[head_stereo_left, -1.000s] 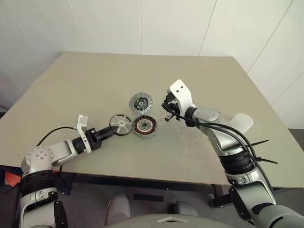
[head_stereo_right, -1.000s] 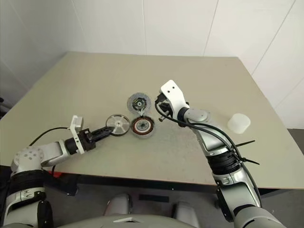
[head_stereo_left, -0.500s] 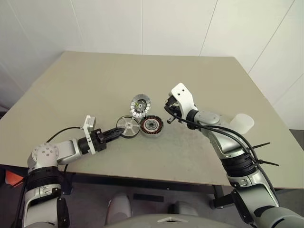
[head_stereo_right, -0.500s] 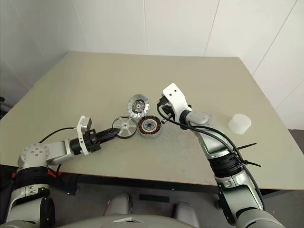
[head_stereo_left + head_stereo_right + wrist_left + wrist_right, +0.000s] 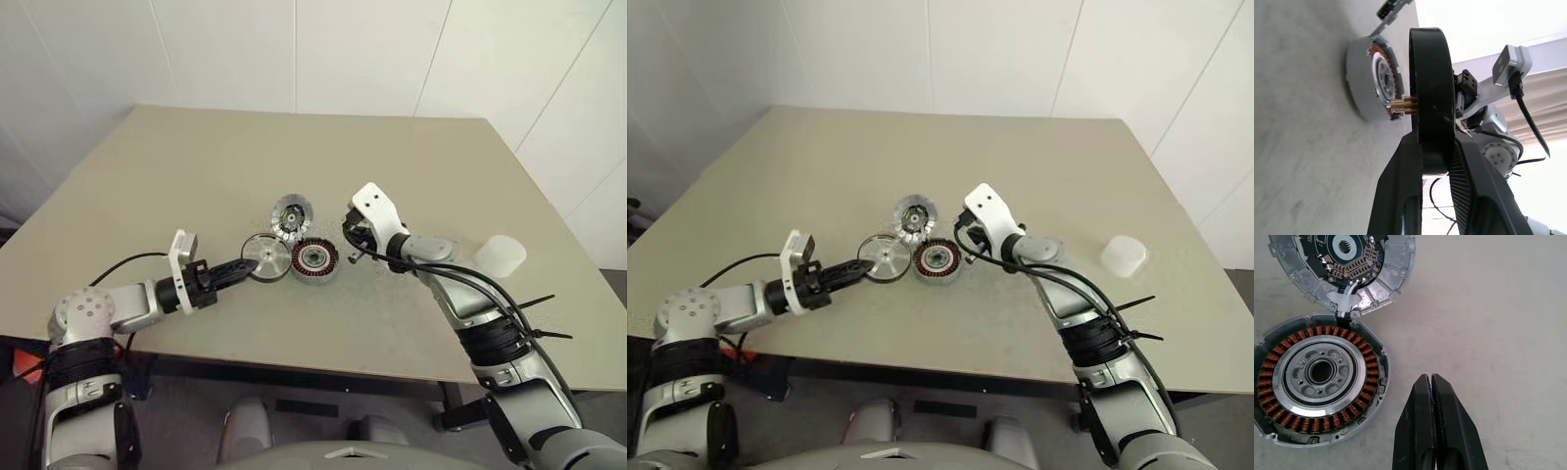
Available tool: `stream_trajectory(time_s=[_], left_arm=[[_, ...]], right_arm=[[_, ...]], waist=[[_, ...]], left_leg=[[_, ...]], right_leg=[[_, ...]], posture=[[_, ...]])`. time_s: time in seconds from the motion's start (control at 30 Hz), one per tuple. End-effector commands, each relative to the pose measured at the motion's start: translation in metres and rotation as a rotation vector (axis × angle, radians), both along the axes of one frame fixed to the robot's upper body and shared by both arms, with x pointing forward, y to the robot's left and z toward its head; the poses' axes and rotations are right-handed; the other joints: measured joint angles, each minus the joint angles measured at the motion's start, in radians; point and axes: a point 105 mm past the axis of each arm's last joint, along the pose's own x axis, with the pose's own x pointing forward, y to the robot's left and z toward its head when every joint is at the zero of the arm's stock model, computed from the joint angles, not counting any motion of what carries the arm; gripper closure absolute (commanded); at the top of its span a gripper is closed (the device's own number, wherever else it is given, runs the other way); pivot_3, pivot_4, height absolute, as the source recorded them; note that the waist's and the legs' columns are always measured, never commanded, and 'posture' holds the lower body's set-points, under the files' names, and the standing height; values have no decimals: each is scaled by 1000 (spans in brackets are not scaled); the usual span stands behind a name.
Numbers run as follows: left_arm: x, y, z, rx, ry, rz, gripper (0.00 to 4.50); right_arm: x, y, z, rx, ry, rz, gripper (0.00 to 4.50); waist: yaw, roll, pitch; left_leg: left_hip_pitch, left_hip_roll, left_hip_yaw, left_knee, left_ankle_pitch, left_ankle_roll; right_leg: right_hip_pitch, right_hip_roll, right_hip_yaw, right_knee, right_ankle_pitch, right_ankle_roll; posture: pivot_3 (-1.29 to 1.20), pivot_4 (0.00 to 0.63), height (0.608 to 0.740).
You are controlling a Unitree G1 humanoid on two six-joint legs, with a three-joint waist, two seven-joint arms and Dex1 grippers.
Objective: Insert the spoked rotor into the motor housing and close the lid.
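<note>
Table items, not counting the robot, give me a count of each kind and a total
Rotor: 1, held in the left gripper
Housing: 1
Lid: 1
White cup: 1
Total: 4

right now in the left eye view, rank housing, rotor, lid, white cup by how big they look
1. motor housing and spoked rotor, too alike to split
2. white cup
3. lid, farther back
</note>
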Motion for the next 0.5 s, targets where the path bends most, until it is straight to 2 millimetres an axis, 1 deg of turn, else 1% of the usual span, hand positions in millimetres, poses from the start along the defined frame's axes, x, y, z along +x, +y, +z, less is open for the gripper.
stream_trajectory(time_s=[0.03,0.1,0.17,0.3,0.37,0.4,0.47,0.5], left_arm=[[0,-2,20,-28,-77,-6,3969],[0,2,20,-25,-78,8,3969],[1,8,22,-17,-82,29,3969],[4,16,27,-19,-91,61,3998],[5,19,30,-19,-93,69,3998],[5,21,31,-18,-94,72,3998],[5,23,32,-13,-96,83,3998],[5,25,32,-10,-97,92,3998]], right_arm=[[-7,0,9,-85,-42,103,4500],[-9,-3,12,-154,-65,145,4500],[-16,-3,20,-221,-88,246,4500],[-22,-3,29,-326,-122,376,3619],[-24,-2,33,-394,-152,450,2877],[-23,0,35,-429,-172,484,2632],[-24,5,35,-470,-189,550,1997],[-25,8,31,-492,-189,591,1997]], waist=[[0,0,0],[0,0,0],[0,0,0],[-2,0,0],[-1,0,0],[-1,0,0],[-1,0,0],[-1,0,0]], left_leg=[[0,0,0,0,0,0],[0,1,0,0,0,0],[0,1,0,-1,0,0],[0,1,0,-1,0,1],[0,1,0,0,0,1],[1,1,0,0,0,1],[0,1,0,1,-1,1],[1,1,0,1,-1,1]], right_leg=[[0,0,0,0,0,0],[0,1,0,0,0,0],[-1,2,0,0,0,0],[-1,2,0,0,0,0],[-1,2,0,0,0,0],[0,2,0,0,0,0],[0,1,0,1,0,0],[0,2,0,1,0,0]], posture=[[0,0,740],[0,0,740],[0,0,740],[0,0,740],[0,0,740],[0,0,740],[0,0,740],[0,0,740]])
